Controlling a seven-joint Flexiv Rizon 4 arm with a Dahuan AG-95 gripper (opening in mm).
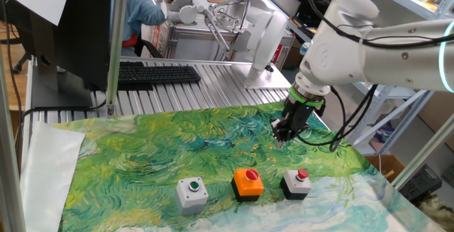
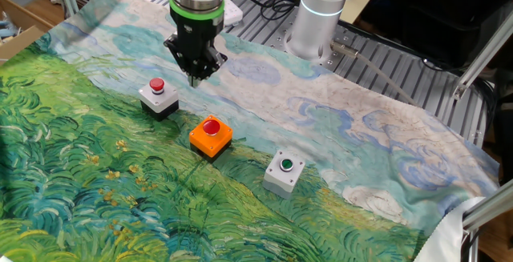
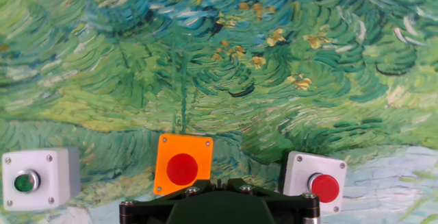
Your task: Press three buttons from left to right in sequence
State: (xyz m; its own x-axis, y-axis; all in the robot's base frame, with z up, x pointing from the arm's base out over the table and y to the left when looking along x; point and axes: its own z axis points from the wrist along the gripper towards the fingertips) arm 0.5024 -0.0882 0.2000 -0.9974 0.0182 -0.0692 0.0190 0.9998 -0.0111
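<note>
Jaws shut and empty above the worktop (image 2: 385,126); grey green-capped box (image 2: 284,172), orange box (image 2: 211,135) and black-based box (image 2: 159,98) just in front, unlabelled.

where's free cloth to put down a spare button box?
Bare cloth: the wide stretch from the keyboard down to the button row, and left of the grey box. Crowded: the row itself, orange box and black-based box, with the shut gripper hovering just behind.

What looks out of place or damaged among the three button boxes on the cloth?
Nothing stands out. The grey box, orange box and black-based box sit upright in a row, apart from each other. The gripper hangs above the cloth, touching none.
</note>
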